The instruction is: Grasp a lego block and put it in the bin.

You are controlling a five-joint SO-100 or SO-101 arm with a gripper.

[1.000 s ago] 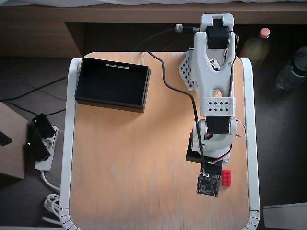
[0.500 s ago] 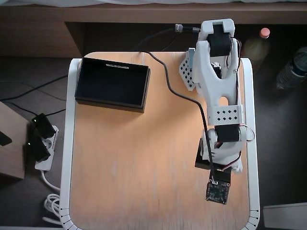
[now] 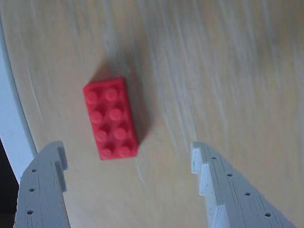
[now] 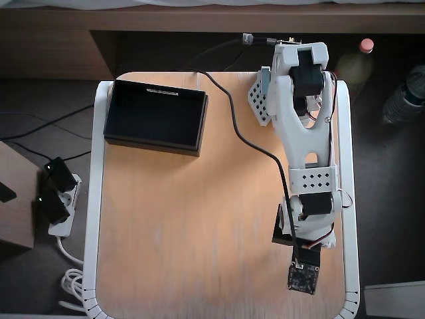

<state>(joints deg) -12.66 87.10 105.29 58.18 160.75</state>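
Observation:
In the wrist view the lego block (image 3: 111,118), a small red studded brick, lies flat on the wooden table, close to its white rim (image 3: 12,109). My gripper (image 3: 126,149) is open, with one grey finger (image 3: 42,185) at the lower left and the other at the lower right. The brick sits just ahead of the fingertips, nearer the left finger, and touches neither. In the overhead view the arm reaches to the near right of the table, and the wrist camera board (image 4: 303,276) hides the gripper and the brick. The bin (image 4: 151,141), a shallow black tray, stands at the far left corner with nothing visible inside.
A black cable (image 4: 246,133) runs across the table from the back to the wrist. The table's white right rim (image 4: 346,199) is close beside the arm. Bottles (image 4: 364,56) stand on the floor to the right, and a power strip (image 4: 56,199) lies to the left.
The arm has stretched toward the near edge and swung slightly right. The red brick, visible beside the wrist camera one second ago, is now covered by the wrist in the overhead view.

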